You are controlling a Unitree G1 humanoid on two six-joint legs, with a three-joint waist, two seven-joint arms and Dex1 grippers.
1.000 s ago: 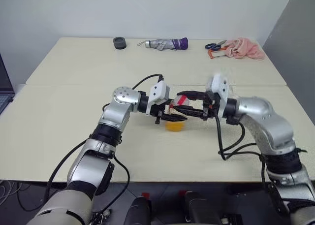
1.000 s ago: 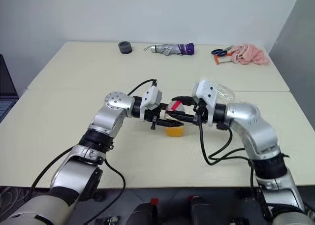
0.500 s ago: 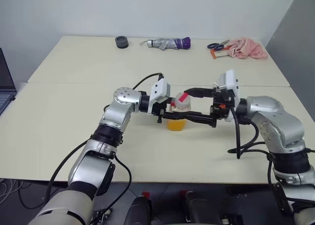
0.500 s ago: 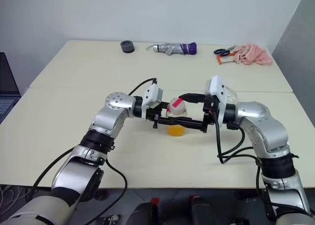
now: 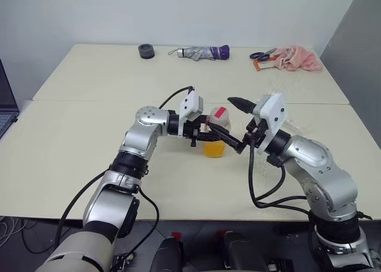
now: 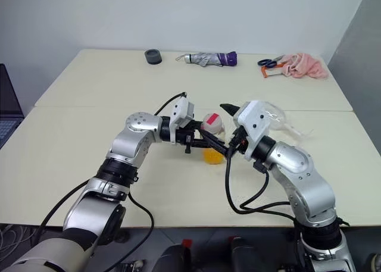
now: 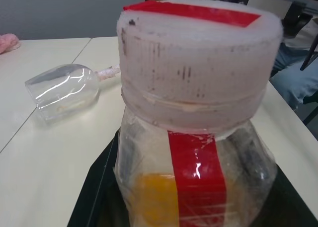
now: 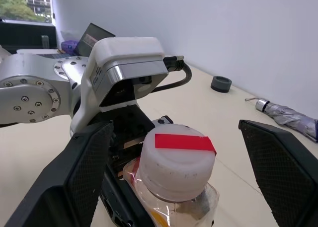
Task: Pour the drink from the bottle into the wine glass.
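Left claw [image 5: 201,131] clamped on the bottle [image 5: 215,136], held upright just above the surface [image 5: 89,147], mid-scene; cap [image 8: 176,160] on. Right claw [image 8: 176,152] has let go of the cap since a second ago: fingers wide, one on either side of it, arm still right beside the bottle. Wine glass [image 7: 64,90] lies on its side, right of the bottle. Judgement: cap must come off and the glass needs standing up before pouring.
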